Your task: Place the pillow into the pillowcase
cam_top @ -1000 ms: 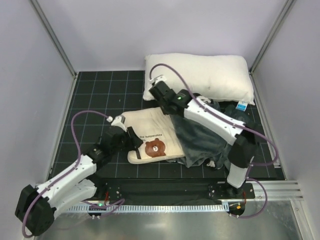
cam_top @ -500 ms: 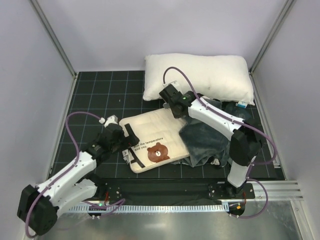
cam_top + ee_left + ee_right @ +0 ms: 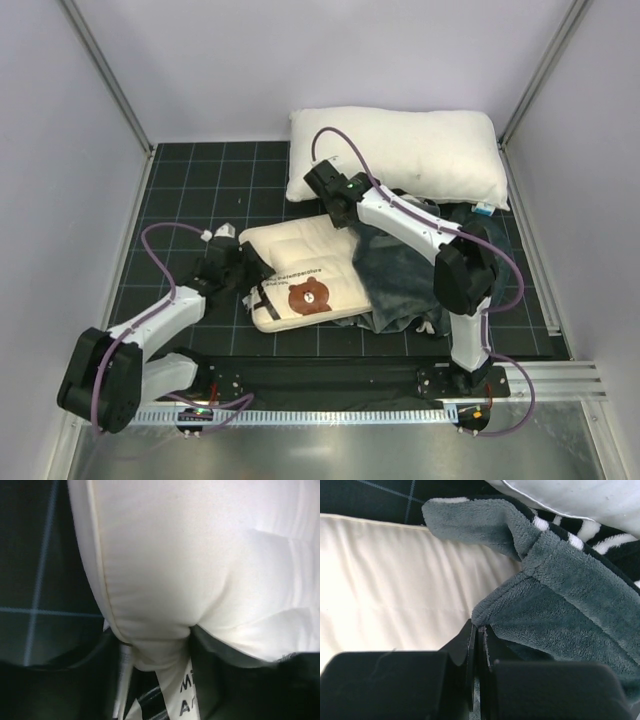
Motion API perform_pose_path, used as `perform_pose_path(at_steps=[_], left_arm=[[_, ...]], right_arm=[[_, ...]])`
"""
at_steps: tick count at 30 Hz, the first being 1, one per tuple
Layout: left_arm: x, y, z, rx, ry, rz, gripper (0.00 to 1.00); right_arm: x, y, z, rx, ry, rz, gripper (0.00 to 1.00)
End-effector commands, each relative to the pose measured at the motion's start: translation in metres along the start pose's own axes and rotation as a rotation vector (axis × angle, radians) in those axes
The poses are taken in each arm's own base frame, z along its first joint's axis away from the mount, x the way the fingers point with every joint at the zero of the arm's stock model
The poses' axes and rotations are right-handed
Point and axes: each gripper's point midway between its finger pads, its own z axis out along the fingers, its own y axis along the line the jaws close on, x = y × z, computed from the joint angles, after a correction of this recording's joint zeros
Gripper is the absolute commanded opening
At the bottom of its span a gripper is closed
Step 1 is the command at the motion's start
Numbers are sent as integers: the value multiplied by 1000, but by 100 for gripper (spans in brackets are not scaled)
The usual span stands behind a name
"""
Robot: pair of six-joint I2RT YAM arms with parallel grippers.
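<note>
The cream pillow (image 3: 300, 262) with the brown bear face (image 3: 311, 296) lies mid-mat. My left gripper (image 3: 250, 276) is closing on its near-left edge; in the left wrist view the cream fabric (image 3: 200, 555) bunches between my dark jaws (image 3: 157, 652). The pillowcase (image 3: 400, 275), dark grey side up, lies crumpled to the pillow's right and covers its right edge. My right gripper (image 3: 340, 214) is shut on the pillowcase's grey plush rim (image 3: 570, 595), pinched at my fingertips (image 3: 479, 630) right above the pillow (image 3: 395, 580). Zebra stripes (image 3: 590, 535) show behind.
A large puffy plain white pillow (image 3: 400, 150) lies at the back of the black gridded mat (image 3: 190, 190), touching the pillowcase; its edge also shows in the right wrist view (image 3: 580, 495). Grey walls and metal posts close in both sides.
My right gripper has swung right, then back left, with the pillowcase rim, which now overlaps the pillow's right edge. My left gripper has shifted slightly left and back, bunching the pillow.
</note>
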Motion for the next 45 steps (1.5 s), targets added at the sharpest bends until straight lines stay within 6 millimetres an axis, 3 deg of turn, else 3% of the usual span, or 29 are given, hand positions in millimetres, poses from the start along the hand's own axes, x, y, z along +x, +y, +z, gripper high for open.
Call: perform_pose_path(at_steps=[1, 2, 3, 5, 7, 11, 16, 19, 23, 25, 28, 31, 33, 34, 37, 38, 41, 42, 43, 45], left_arm=[[-12, -48, 8, 232, -20, 36, 45], [-9, -57, 10, 283, -1, 44, 36], [-9, -67, 7, 329, 5, 51, 16], [-8, -97, -8, 470, 22, 99, 0], [-10, -117, -23, 529, 9, 154, 0], [-28, -159, -83, 667, -84, 224, 0], [-56, -199, -188, 823, -194, 254, 0], [-61, -216, -234, 913, -203, 260, 0], [-64, -220, -262, 948, -222, 262, 0], [-65, -216, -267, 936, -240, 271, 0], [-68, -217, -275, 945, -256, 279, 0], [-65, -215, -267, 930, -235, 278, 0], [-60, -210, -253, 901, -213, 272, 0], [-58, -207, -247, 890, -205, 272, 0], [-51, -194, -230, 847, -195, 270, 0], [-48, -190, -224, 834, -189, 267, 0], [-41, -172, -210, 785, -195, 252, 0], [-39, -165, -209, 763, -197, 246, 0], [-36, -156, -201, 730, -194, 239, 0], [-36, -137, -191, 633, -200, 221, 0]], right_arm=[[-17, 36, -13, -130, -46, 2, 5], [-18, 42, -13, -140, -48, -3, 4], [-18, 44, -13, -138, -48, -8, 4], [-21, 53, -17, -153, -46, -23, 4], [-23, 57, -22, -165, -38, -34, 4], [-42, 65, -54, -238, -80, -28, 4], [-61, 82, -122, -500, -153, 18, 4], [-71, 92, -167, -669, -211, 38, 4], [-78, 106, -227, -912, -260, 49, 5], [-84, 104, -252, -981, -302, 61, 5], [-86, 106, -271, -1050, -319, 75, 5], [-77, 112, -256, -1037, -268, 64, 9], [-64, 122, -233, -1025, -209, 47, 12], [-66, 124, -232, -1032, -214, 47, 15], [-52, 132, -216, -1034, -181, 44, 37], [-50, 133, -214, -1037, -180, 44, 52], [-43, 128, -215, -1041, -195, 68, 74], [-44, 121, -226, -1046, -230, 75, 90], [-35, 121, -217, -1036, -224, 84, 93], [-28, 117, -224, -1057, -250, 85, 100]])
